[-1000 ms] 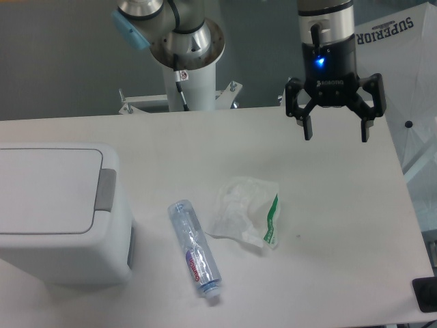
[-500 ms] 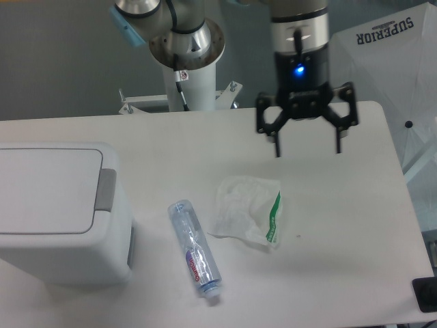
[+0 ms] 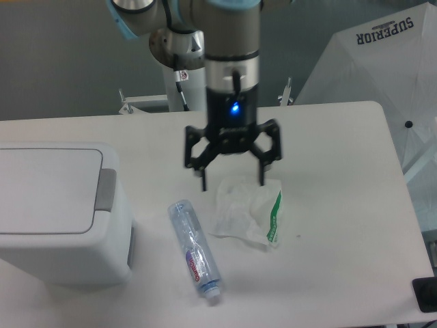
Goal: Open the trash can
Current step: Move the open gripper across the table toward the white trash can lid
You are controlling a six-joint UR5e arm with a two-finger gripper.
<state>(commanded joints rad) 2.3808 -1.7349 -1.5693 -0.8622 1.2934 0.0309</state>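
The trash can (image 3: 58,212) is a large boxy white bin at the left edge of the table, its flat lid down and its grey push tab (image 3: 105,189) on the right side of the lid. My gripper (image 3: 232,182) hangs open over the middle of the table, fingers pointing down, above the top edge of the plastic bag. It holds nothing and stands well to the right of the bin.
A clear plastic bottle (image 3: 194,247) lies on the table between the bin and a crumpled white bag with green print (image 3: 248,212). A white umbrella (image 3: 389,61) leans beyond the table's right edge. The robot base (image 3: 184,68) stands at the back.
The gripper has swept from the table's far right to the left and lower, now over the bag. It stays open. Bin, bottle and bag have not moved.
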